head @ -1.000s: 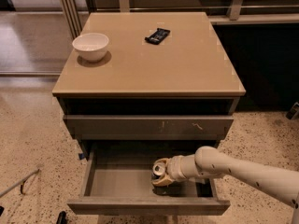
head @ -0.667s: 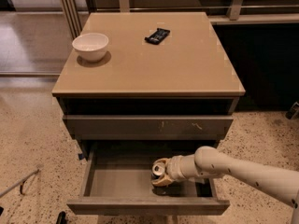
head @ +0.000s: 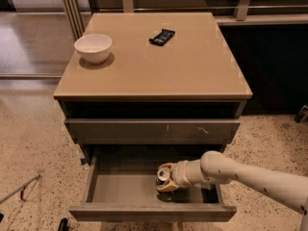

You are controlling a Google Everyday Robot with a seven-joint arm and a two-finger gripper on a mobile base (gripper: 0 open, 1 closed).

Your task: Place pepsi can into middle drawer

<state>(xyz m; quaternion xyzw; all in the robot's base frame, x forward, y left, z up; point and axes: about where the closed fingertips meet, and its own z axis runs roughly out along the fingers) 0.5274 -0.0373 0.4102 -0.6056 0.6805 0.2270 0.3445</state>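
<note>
The middle drawer point(head: 120, 189) is pulled open at the bottom of the cabinet, its smooth grey inside showing. My gripper point(head: 165, 176) reaches in from the right, low inside the drawer's right half. It is opening around the pepsi can point(head: 162, 174). The can lies tilted, its silver top facing left, with a pale finger above and below it. The can's dark body is mostly hidden by the fingers point(head: 167, 187). I cannot tell whether the can touches the drawer floor.
A closed drawer front with white scuff marks point(head: 151, 129) sits just above the open drawer. On the tan cabinet top point(head: 192, 76) stand a white bowl point(head: 93, 47) at the left and a flat black wrapped bar point(head: 161, 36) at the back. Speckled floor surrounds the cabinet.
</note>
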